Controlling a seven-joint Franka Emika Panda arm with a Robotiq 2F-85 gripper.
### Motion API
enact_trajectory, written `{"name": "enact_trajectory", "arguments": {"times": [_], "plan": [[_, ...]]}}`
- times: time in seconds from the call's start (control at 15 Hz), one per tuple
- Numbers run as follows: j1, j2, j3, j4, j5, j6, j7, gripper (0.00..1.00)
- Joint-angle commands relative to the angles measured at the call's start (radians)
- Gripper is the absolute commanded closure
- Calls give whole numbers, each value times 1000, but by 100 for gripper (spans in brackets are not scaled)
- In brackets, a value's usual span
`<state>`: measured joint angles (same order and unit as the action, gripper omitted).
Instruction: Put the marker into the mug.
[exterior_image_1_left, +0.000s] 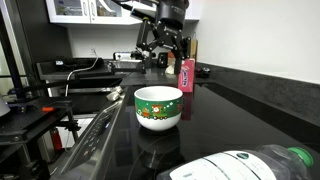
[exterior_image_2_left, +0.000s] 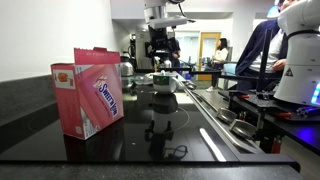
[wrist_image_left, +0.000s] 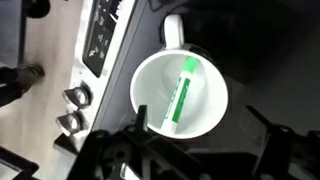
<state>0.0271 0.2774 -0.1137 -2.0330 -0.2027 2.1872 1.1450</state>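
Observation:
The mug (exterior_image_1_left: 158, 108) stands on the black counter, white with a green band and a red-and-green pattern. In the wrist view I look straight down into it (wrist_image_left: 150, 95). The green and white marker (wrist_image_left: 183, 92) lies slanted inside the mug. My gripper (exterior_image_1_left: 163, 45) hangs well above and behind the mug, open and empty. In the wrist view its dark fingers frame the lower edge (wrist_image_left: 200, 150), spread apart. The gripper (exterior_image_2_left: 160, 45) and the mug (exterior_image_2_left: 164, 80) also show small and far off in an exterior view.
A pink box (exterior_image_1_left: 187, 75) stands upright just behind the mug, and shows large in the foreground in an exterior view (exterior_image_2_left: 90, 92). A white-and-green plastic bottle (exterior_image_1_left: 250, 165) lies at the front edge. A stove with knobs (wrist_image_left: 100, 40) borders the counter.

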Motion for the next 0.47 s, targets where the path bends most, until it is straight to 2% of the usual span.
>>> {"name": "enact_trajectory", "arguments": {"times": [0.0,0.2,0.4], "plan": [[-51,-48,23,-10,139,-31,-269,0],[-68,-62,21,-7,228,-34,-491,0],[-53,-58,2,2,208,-50,-547,0]]}}
